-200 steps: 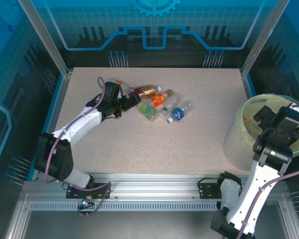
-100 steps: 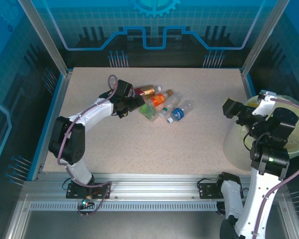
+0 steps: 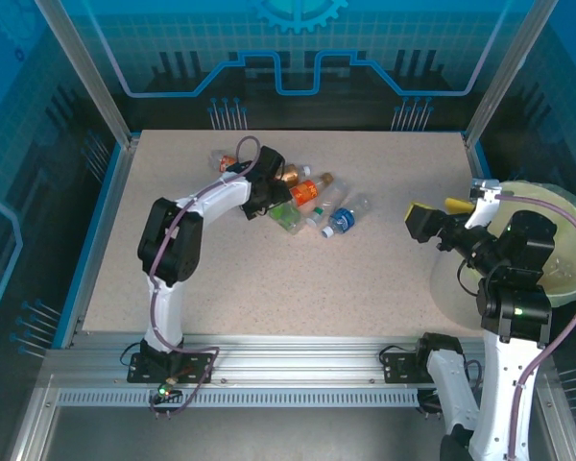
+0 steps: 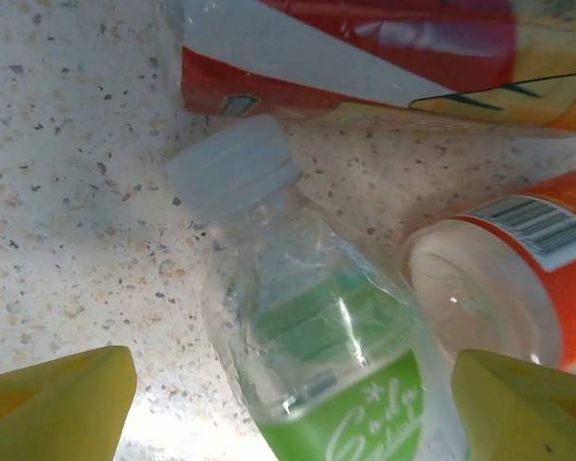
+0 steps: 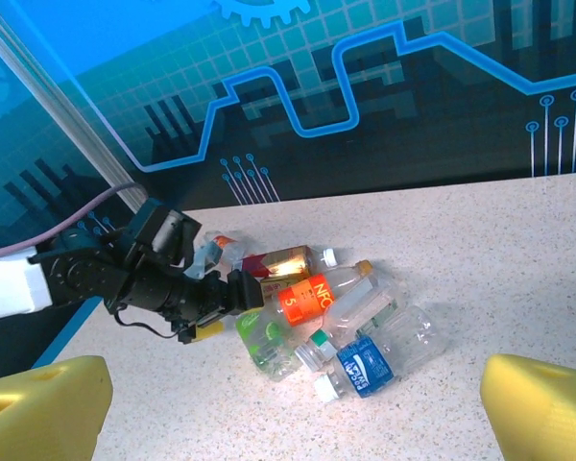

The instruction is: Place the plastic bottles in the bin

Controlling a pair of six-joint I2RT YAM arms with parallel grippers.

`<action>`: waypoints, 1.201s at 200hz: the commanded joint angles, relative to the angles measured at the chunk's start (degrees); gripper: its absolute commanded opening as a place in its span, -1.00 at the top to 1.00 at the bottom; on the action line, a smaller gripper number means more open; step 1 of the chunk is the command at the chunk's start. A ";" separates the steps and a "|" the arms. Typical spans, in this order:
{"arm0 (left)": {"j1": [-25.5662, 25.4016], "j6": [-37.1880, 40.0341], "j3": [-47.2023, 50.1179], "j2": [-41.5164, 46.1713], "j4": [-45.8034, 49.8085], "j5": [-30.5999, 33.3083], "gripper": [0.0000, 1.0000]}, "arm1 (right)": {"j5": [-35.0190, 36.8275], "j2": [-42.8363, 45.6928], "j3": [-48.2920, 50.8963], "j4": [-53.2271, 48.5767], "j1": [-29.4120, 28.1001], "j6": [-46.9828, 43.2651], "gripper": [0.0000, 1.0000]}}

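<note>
Plastic bottles (image 3: 312, 204) lie heaped at the far middle of the table (image 3: 269, 279), well apart from the bin (image 3: 451, 283) at its right edge. My left gripper (image 4: 290, 394) is spread astride the green-label bottle (image 4: 298, 288), neither pad touching it. Recommended: close on the body below the cap, clear of the orange-label bottle (image 4: 518, 279) alongside. My right gripper (image 3: 432, 219) is spread and empty beside the bin.

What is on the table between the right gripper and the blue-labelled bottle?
Nothing. In the top external view, only bare speckled table lies between the right gripper and the blue-labelled bottle.
</note>
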State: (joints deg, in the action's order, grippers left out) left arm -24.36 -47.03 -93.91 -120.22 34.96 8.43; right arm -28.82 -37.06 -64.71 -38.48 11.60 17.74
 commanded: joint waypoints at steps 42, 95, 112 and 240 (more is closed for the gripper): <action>-0.43 -0.26 -1.21 -4.75 3.61 1.86 -0.50 | -4.28 -0.32 -1.74 -2.06 -2.51 -3.67 -1.00; -0.38 1.01 5.92 -0.47 -1.43 0.78 -0.21 | -4.53 -2.03 -0.50 0.06 -8.74 -2.33 -1.00; -0.41 1.30 9.24 2.14 -3.78 0.61 -0.16 | -2.63 -2.24 1.06 2.47 -12.00 -0.87 -1.00; -0.33 3.55 24.41 23.57 -20.46 -6.70 0.01 | 25.91 -20.39 1.95 8.28 -43.40 4.14 -1.00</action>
State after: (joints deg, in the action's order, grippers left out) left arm -24.51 -44.60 -69.43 -102.19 17.82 5.06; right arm -8.40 -53.58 -60.64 -32.34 -29.71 18.48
